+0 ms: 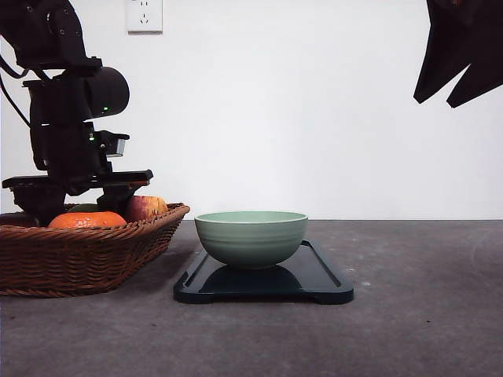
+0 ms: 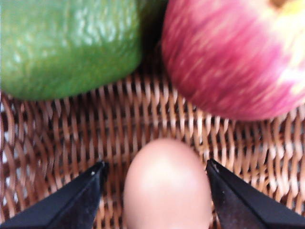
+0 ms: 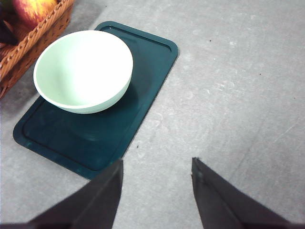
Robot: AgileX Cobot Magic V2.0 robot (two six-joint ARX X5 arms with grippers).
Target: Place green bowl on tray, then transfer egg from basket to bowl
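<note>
Your left tool [image 2: 155, 167] is spread wide with the egg [image 2: 167, 186] lying between its fingers, one to each side, neither touching it. The egg rests on the basket [image 2: 143, 114] weave, an apple [image 2: 233, 57] and a green fruit [image 2: 66, 45] just beyond. The green bowl [image 1: 251, 237] sits on the tray [image 1: 322, 279] on the grey counter [image 1: 424, 314]. Your right tool [image 3: 157, 191] hangs open, holding nothing, above the counter.

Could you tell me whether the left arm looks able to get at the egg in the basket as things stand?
Probably yes: the left gripper is open with the egg between its fingers, and the apple sits beyond, clear of them.
</note>
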